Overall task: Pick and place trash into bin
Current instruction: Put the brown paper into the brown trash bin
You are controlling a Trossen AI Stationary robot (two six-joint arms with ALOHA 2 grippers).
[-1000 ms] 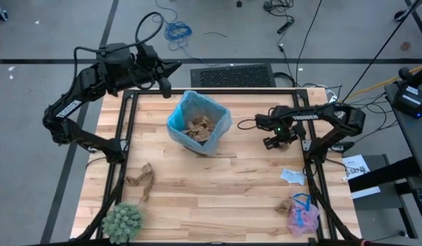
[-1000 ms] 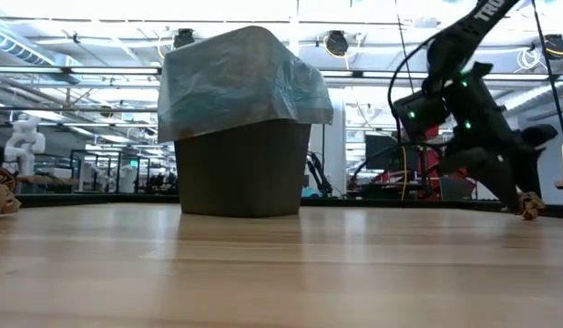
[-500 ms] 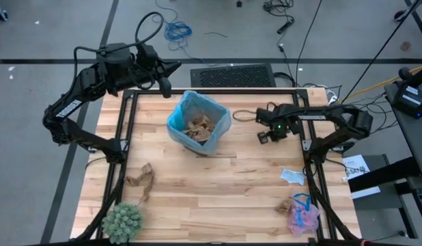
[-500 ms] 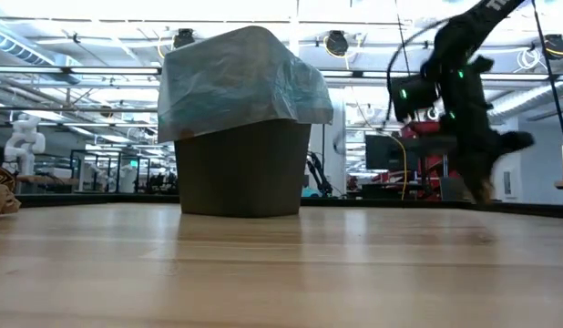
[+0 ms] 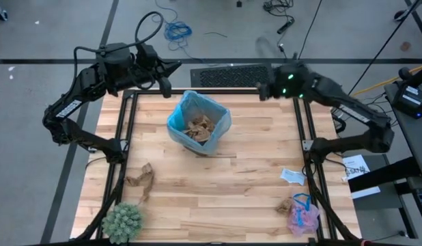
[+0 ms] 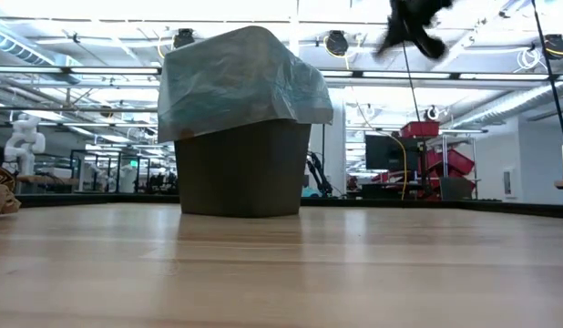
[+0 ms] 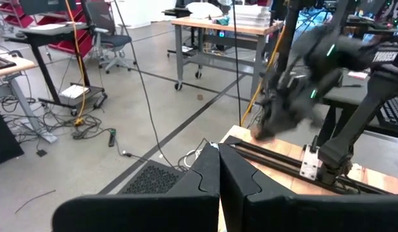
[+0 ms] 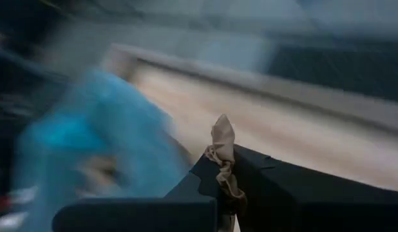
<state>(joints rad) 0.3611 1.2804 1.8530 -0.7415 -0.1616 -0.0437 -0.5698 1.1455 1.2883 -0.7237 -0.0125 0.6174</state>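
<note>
Bin point(image 5: 199, 126), dark with a light-blue liner, upper centre of the high view, brown wads already inside. Right gripper point(image 5: 263, 91) raised at upper right of the bin, clenched on a brown paper scrap point(image 8: 222, 149); likely featherlight, soft, crushable, best pinched mid-crumple. Left gripper point(image 5: 167, 87) pinched empty, upper left. Brown wad point(image 5: 141, 180) lower left; pink mesh puff point(image 5: 302, 215) lower right.
</note>
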